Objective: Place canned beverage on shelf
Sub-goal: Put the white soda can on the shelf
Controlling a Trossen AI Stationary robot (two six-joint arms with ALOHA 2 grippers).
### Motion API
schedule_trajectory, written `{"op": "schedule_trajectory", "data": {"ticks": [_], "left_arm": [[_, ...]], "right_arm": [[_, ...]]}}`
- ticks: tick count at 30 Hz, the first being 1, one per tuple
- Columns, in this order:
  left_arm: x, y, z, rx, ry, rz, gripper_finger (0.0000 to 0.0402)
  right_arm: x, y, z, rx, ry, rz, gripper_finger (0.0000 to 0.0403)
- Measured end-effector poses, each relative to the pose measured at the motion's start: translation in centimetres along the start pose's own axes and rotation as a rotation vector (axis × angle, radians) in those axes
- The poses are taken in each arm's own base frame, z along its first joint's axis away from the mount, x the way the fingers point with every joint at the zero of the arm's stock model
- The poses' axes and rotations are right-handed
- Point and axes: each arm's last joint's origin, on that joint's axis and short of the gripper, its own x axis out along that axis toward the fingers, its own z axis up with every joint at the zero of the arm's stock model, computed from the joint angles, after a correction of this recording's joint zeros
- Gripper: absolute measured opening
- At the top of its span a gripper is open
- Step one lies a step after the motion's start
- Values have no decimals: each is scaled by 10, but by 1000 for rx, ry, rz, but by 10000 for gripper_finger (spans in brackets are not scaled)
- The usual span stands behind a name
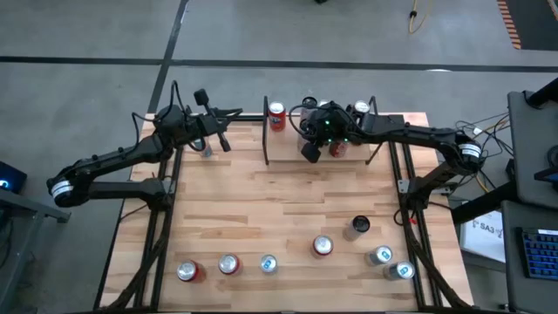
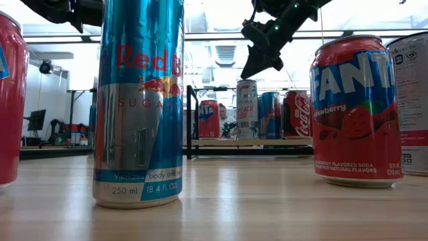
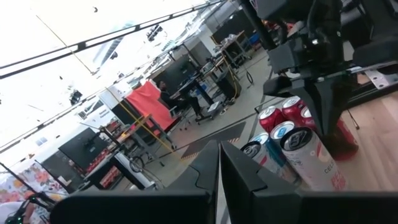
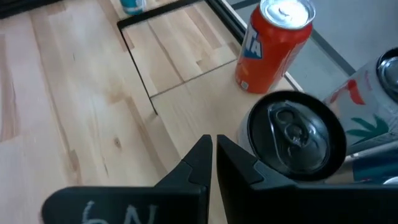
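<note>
The shelf [image 1: 292,144] is a light-wood board with black rails at the table's far middle. Several cans stand on it: an orange can [image 1: 276,115] at its left end, also visible in the right wrist view [image 4: 273,46], and a tall white can [image 2: 247,110] with a black top [image 4: 295,134]. My right gripper [image 1: 309,150] hangs shut and empty just above that tall can [image 2: 254,67], its fingers [image 4: 211,152] beside the can's top. My left gripper [image 1: 222,139] is shut and empty, raised over the far left of the table.
Several loose cans stand along the table's near part [image 1: 228,264] [image 1: 323,247] [image 1: 380,255]. A Red Bull can [image 2: 138,100] and a Fanta can [image 2: 354,110] stand close to the low camera. A blue can [image 1: 207,150] stands below the left gripper. Bare wood lies mid-table [image 1: 279,201].
</note>
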Motion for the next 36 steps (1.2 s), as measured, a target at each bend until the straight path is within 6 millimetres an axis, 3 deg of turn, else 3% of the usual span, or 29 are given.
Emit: {"op": "schedule_trajectory", "data": {"ticks": [9,36], "left_arm": [[0,0,0,1,1,1,0],[0,1,-1,1,3,3,0]], "right_arm": [[4,-4,-7,2,15,-102,12],[4,-17,-6,-24,16,-188,12]]}}
